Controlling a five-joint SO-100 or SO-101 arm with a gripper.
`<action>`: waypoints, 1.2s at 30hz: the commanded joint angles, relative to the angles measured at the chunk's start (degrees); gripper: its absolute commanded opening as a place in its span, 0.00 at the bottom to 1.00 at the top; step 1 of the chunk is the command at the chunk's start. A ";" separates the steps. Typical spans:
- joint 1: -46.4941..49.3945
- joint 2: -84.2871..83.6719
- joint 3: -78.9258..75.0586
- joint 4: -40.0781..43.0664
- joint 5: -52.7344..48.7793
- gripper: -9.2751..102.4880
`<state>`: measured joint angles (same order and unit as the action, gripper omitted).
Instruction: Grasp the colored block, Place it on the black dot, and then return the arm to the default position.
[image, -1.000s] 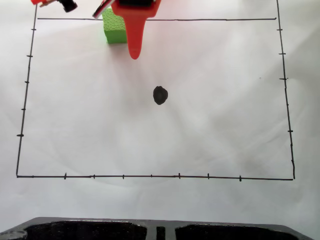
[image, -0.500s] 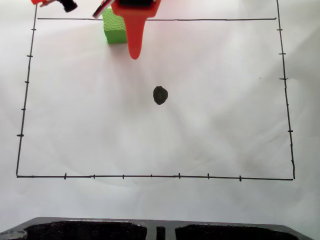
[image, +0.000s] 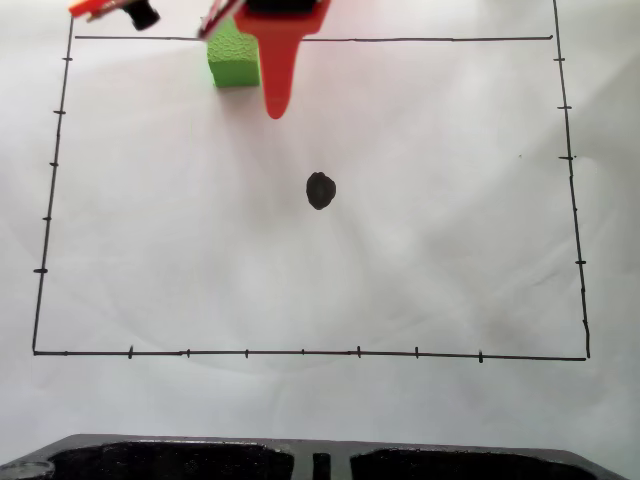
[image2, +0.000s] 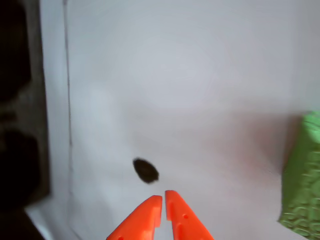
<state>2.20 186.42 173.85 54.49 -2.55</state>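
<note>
I see my orange arm (image: 275, 20) reaching in from the top edge of the fixed view, above a white sheet (image: 420, 260) marked with a black rectangle. Its claw (image2: 163, 198) has both pointed tips pressed together, holding nothing. The green block (image: 232, 62) sits just left of the claw there, by the top line. The black dot (image: 320, 190) lies near the sheet's middle, well apart from the block.

Bright green, pebbly-textured block (image: 232, 62) near sheet's top edge. Solid black dot (image: 320, 190) mid-sheet. Orange gripper (image2: 163, 199). White sheet (image: 420, 250), thin black ruled border with tick marks.
</note>
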 joint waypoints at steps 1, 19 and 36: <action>1.05 -0.70 -2.90 0.18 -2.11 0.08; 8.79 -31.46 -37.97 24.61 -1.23 0.08; 20.48 -42.19 -42.98 32.61 -24.52 0.08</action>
<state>21.27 144.84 133.59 86.40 -25.40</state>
